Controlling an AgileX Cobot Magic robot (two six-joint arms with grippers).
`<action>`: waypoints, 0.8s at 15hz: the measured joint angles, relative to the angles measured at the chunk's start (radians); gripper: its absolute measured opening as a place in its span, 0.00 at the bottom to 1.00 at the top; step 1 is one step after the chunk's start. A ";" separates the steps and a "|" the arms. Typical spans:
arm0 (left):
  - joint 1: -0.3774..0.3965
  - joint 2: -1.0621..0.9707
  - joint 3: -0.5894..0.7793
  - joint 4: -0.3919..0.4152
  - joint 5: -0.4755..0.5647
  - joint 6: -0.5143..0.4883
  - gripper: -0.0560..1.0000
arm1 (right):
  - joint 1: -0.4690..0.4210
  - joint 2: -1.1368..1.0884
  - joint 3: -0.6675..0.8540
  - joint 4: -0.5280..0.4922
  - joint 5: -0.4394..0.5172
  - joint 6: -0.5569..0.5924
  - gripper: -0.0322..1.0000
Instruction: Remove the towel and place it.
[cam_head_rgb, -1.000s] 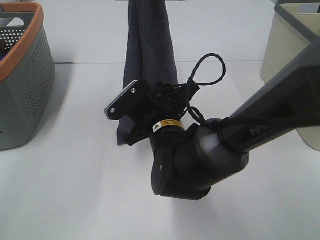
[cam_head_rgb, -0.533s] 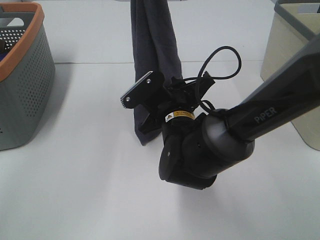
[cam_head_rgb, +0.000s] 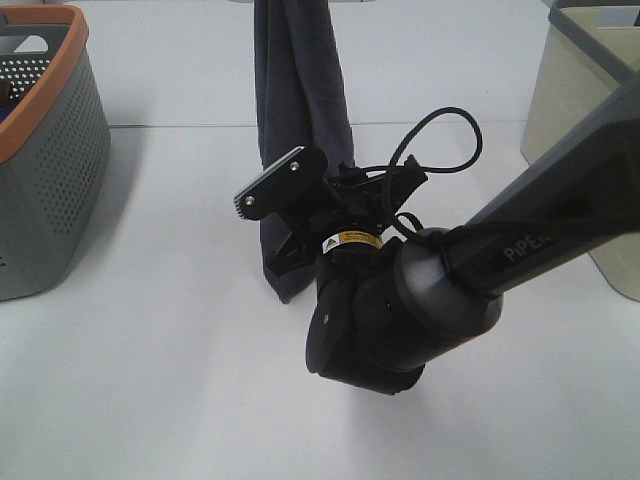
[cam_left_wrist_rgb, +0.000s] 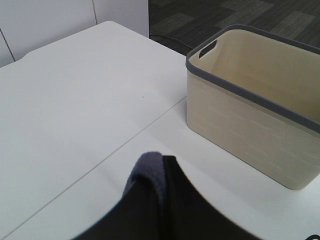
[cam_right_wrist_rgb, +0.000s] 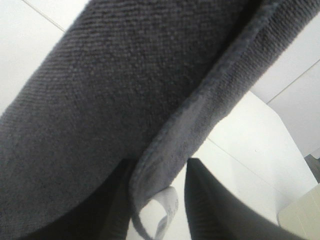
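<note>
Two claws are at the towel (cam_head_rgb: 298, 90), which hangs as a long, narrow, bunched column over the middle of the white tabletop (cam_head_rgb: 150, 350). Its upper end runs out of the top of the high view. Its lower end hangs close to the tabletop, and you cannot tell from here whether it touches. Note that the left claw (cam_left_wrist_rgb: 159, 175) does not appear in the high view. Its own wrist camera shows it closed tight, with a fold of the dark navy-grey cloth poking out between the dark fingertips. The right claw (cam_head_rgb: 278, 228) sits at the lower part of the hanging cloth, carried on the black right arm (cam_head_rgb: 520, 250) that enters from the right side. One flat finger (cam_head_rgb: 270, 185) lies across the front of the towel, and the other sits lower, beside the cloth's edge. In the right wrist view the stitched hem and the white tag (cam_right_wrist_rgb: 162, 212) lie between the two dark fingers (cam_right_wrist_rgb: 112, 205), which stand partly parted. A sliver of white shows between the hem and one finger, so you cannot tell whether this claw actually pinches the cloth. A black cable (cam_head_rgb: 440, 140) loops above the right wrist. The grey basket (cam_head_rgb: 60, 170), perforated and orange-rimmed, stands at the left edge of the tabletop. The beige basket (cam_head_rgb: 565, 110), grey-rimmed, stands at the right edge. Both are well apart from the towel.
</note>
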 joint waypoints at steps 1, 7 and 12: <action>0.000 0.000 0.000 0.001 0.000 0.000 0.05 | 0.002 -0.003 0.000 0.009 0.000 0.003 0.39; 0.000 0.000 0.000 0.004 0.000 0.000 0.05 | 0.002 -0.031 0.061 -0.005 -0.001 0.032 0.27; 0.000 0.000 0.000 0.005 0.000 0.000 0.05 | 0.002 -0.031 0.106 -0.138 -0.001 0.207 0.05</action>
